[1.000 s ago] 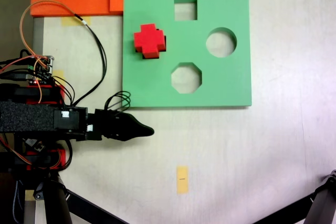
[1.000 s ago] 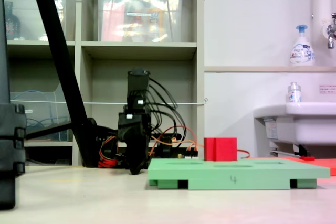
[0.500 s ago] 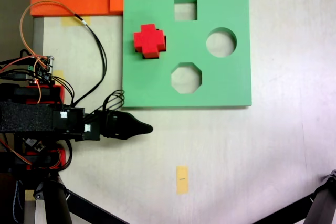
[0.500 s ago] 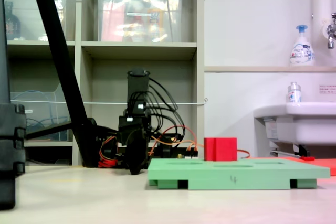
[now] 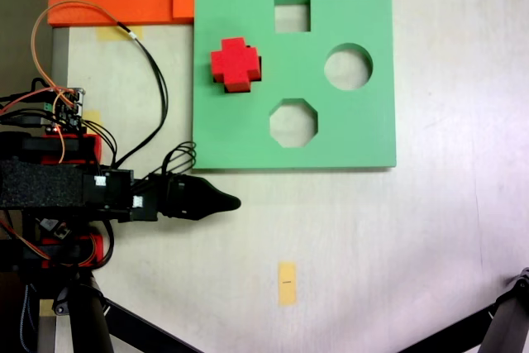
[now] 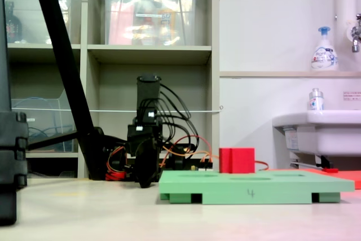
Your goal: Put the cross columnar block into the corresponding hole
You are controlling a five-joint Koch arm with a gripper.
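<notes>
The red cross block [image 5: 235, 64] stands on the green board [image 5: 355, 121], near its left side in a fixed view from above. From the side it sticks up above the board top [image 6: 236, 160]. It sits where a cross hole would be, so I think it is in its hole, or at least partly in. I cannot see the hole under it. The square hole [image 5: 292, 14], the round hole [image 5: 348, 67] and the eight-sided hole [image 5: 293, 122] have nothing in them.

The gripper [image 5: 230, 202] is low on the table, just off the board's bottom left corner and well apart from the block. It comes to one dark tip, so I cannot tell if its fingers are apart or together.

If the block needs more pushing, the arm should lift first, go over the board edge, and press straight down on top. It should keep the block's arms lined up with the hole and push gently, because foam can squash or tip.
</notes>
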